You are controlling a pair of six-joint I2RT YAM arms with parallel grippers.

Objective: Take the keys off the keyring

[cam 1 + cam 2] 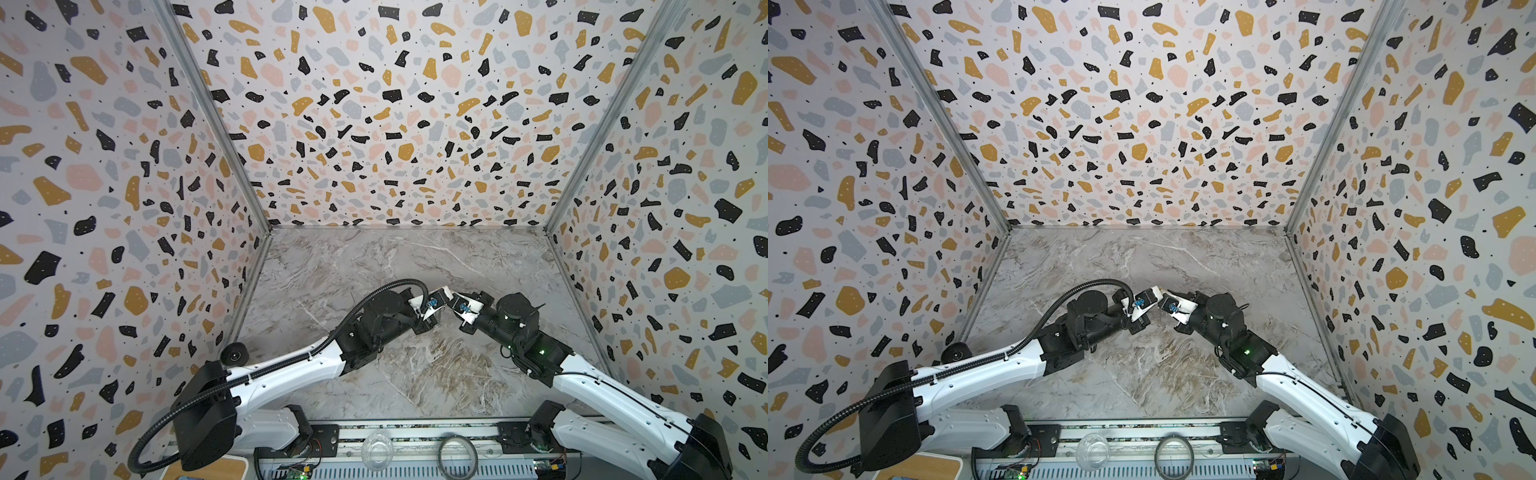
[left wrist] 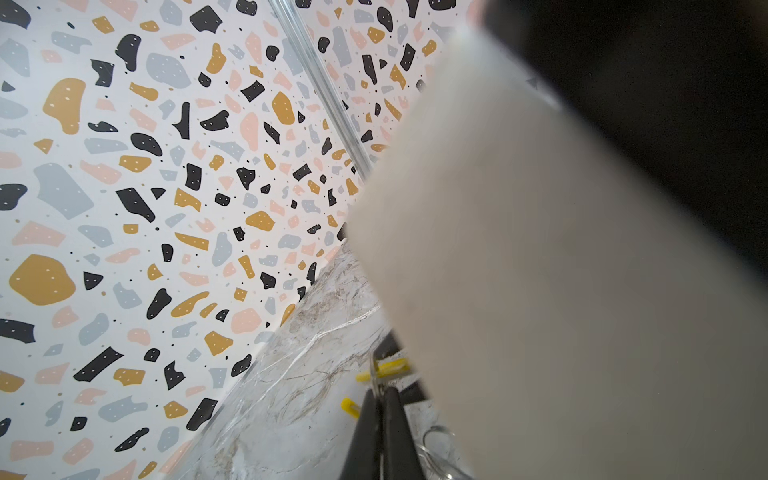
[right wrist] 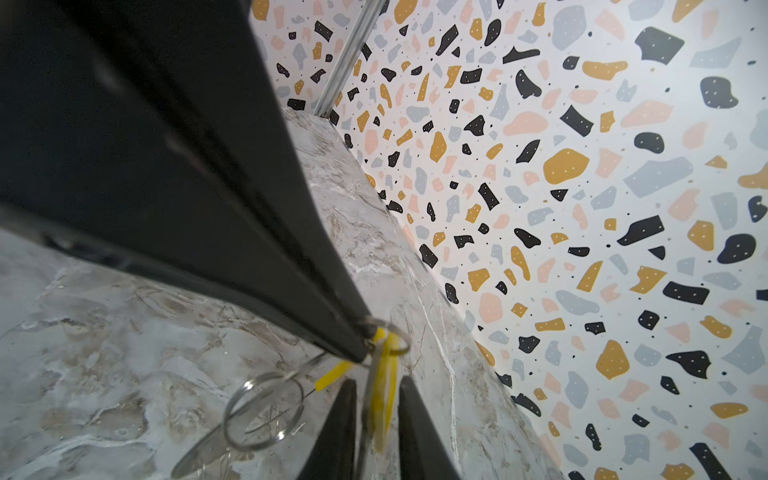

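Left gripper (image 2: 379,392), fingers pressed together, pinches the wire of the keyring (image 3: 332,376) above the tabletop (image 1: 415,374) centre. Right gripper (image 3: 378,380) straddles the yellow tag (image 3: 384,409), fingers narrowly apart; contact cannot be told. A small silvery ring (image 3: 266,411) hangs just beside the wire.

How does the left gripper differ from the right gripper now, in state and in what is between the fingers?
The left gripper has its fingers pressed together; the right gripper has its fingers standing apart. The left gripper pinches the thin wire of the keyring; the right gripper has the yellow tag between its fingers, and I cannot tell whether it grips the tag. Both have black fingers and meet above the middle of the table.
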